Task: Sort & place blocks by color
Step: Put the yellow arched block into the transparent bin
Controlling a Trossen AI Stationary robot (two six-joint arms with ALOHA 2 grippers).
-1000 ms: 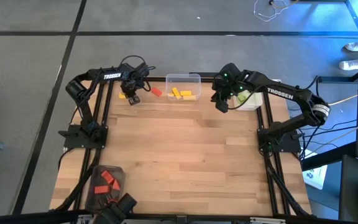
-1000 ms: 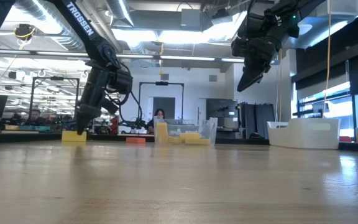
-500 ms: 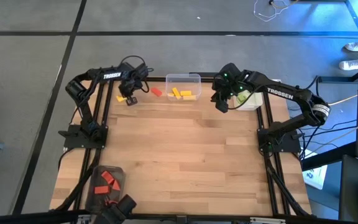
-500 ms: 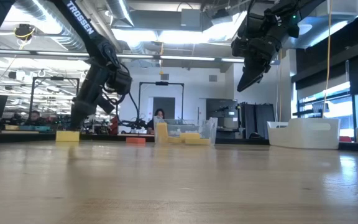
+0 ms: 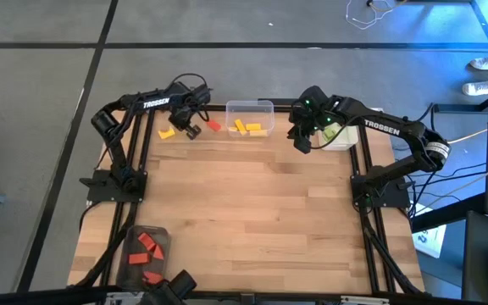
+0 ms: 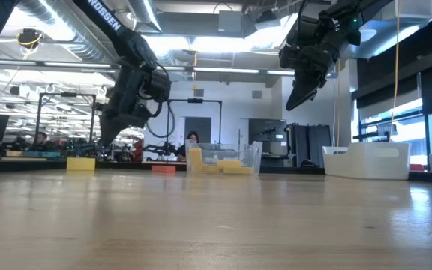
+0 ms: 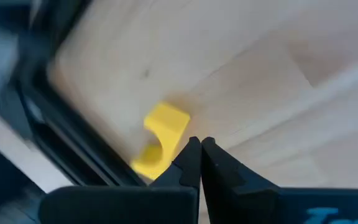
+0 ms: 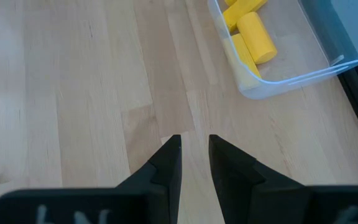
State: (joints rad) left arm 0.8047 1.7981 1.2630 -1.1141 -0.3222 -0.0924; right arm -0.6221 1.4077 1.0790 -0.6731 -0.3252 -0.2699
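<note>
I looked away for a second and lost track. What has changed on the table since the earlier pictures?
The left gripper has lifted off the yellow arch block and swung toward the clear container, its fingers shut and empty. The block was nudged slightly outward, toward the table's left edge. The right gripper, the red block and the container's yellow blocks stayed put.

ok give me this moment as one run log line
left gripper: shut, empty, above table beside yellow arch block | right gripper: slightly open, empty, raised near clear container | red block: loose on table
</note>
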